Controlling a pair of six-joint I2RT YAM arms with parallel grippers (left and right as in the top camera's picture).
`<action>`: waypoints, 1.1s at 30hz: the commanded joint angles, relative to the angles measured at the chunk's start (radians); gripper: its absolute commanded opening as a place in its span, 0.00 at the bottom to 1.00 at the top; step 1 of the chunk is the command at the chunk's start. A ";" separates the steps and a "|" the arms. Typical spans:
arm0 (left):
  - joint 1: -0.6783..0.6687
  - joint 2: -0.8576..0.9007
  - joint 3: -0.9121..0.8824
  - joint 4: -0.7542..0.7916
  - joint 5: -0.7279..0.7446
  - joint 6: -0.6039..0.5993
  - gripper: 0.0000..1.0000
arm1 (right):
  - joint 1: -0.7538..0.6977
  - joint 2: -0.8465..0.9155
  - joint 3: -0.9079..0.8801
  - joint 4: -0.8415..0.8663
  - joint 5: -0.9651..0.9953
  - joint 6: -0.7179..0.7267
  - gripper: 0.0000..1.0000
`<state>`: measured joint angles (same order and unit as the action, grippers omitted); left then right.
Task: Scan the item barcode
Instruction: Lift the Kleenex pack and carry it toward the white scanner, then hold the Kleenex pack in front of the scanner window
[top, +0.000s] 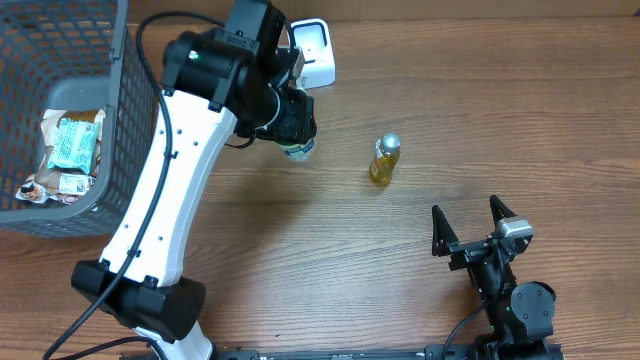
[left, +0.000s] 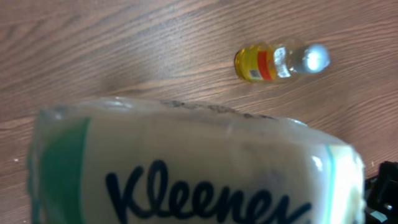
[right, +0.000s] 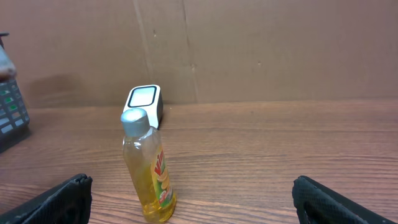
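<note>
Tissue pack (left: 186, 168) sits clamped in the left pincer (top: 297, 140), above the desk (top: 500, 120) just beside the scanner (top: 318, 52). The right pincer (top: 466, 210) gapes wide, empty, well apart from the bottle (top: 384, 160).

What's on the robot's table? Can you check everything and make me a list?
Surface: wooden table, brown grain.
Job's things: Kleenex pack held above the table, close to the white scanner.
Clutter: yellow bottle standing upright; grey basket with packets inside.
Grippers: left gripper clamped on the pack; right gripper empty, fingers wide apart.
Cables: black cables looping off the left arm.
Surroundings: cardboard wall behind the table.
</note>
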<state>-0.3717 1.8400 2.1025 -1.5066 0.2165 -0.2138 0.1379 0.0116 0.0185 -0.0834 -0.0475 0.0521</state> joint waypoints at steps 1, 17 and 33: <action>-0.005 -0.027 -0.047 0.020 0.021 -0.053 0.29 | -0.004 -0.008 -0.011 0.003 0.005 -0.001 1.00; -0.090 -0.026 -0.262 0.163 -0.143 -0.290 0.11 | -0.004 -0.008 -0.011 0.003 0.005 -0.001 1.00; -0.294 -0.023 -0.441 0.333 -0.459 -0.640 0.24 | -0.004 -0.008 -0.011 0.002 0.005 -0.001 1.00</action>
<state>-0.6464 1.8400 1.7142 -1.2057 -0.1814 -0.7399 0.1379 0.0116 0.0185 -0.0830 -0.0471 0.0521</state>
